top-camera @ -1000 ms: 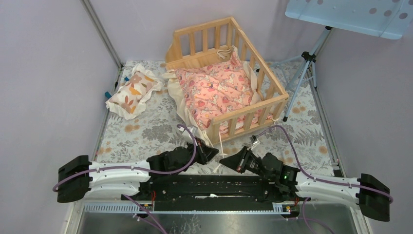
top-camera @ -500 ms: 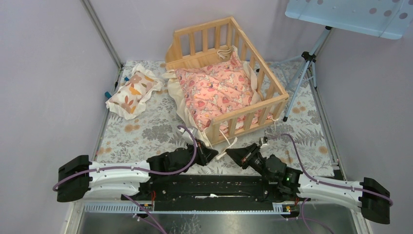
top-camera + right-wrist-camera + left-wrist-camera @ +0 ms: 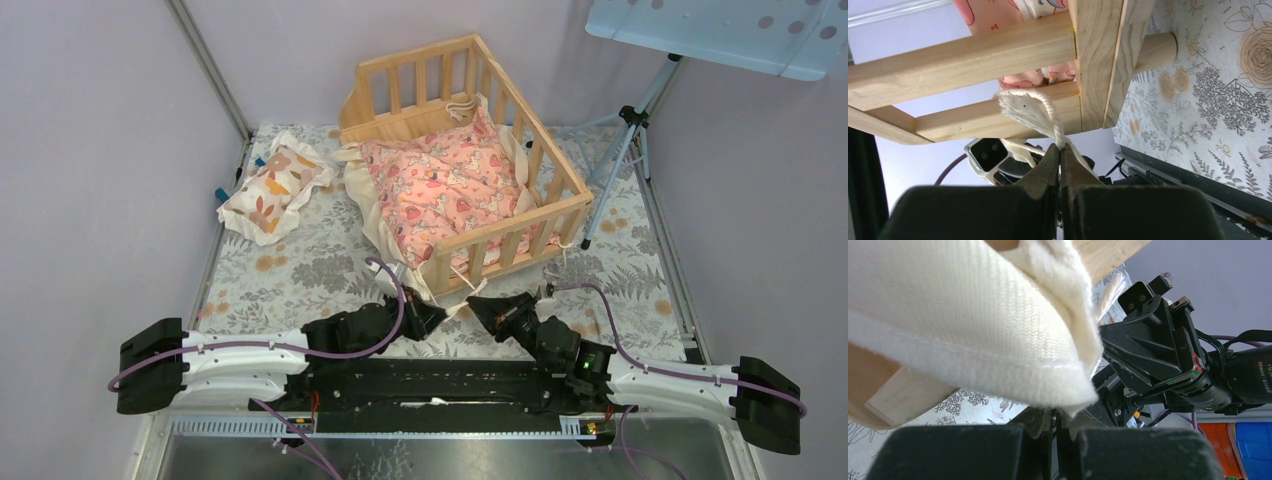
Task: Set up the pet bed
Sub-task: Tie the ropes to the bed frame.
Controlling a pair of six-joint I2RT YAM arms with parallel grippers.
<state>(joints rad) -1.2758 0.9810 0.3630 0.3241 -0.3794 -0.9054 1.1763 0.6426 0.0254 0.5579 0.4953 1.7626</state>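
**Both grippers pinched shut at the bed's near corner**

Seen from above, the pet bed (image 3: 468, 140) stands at the 12 o'clock end of the table (image 3: 300, 265), turned so that one corner points toward the arms. A pink cushion (image 3: 445, 185) lies inside it, and its cream ruffle spills out over the open side toward 9 o'clock. A small leaf-print pillow (image 3: 275, 188) rests on the table at about 10 o'clock, well apart from the bed.

The left gripper (image 3: 440, 313) and the right gripper (image 3: 475, 303) sit low at 6 o'clock from that near corner, tips pointing at each other and close together.

The left wrist view shows the jaws closed tight on a fold of the cushion's cream woven tie, which fills the upper part of the frame, with the other arm's gripper just beyond at 3 o'clock.

The right wrist view shows the jaws clamped on a cream cord (image 3: 1030, 106) — a loop of it stands up at 12 o'clock from the fingertips, in front of the bed's wooden rails.
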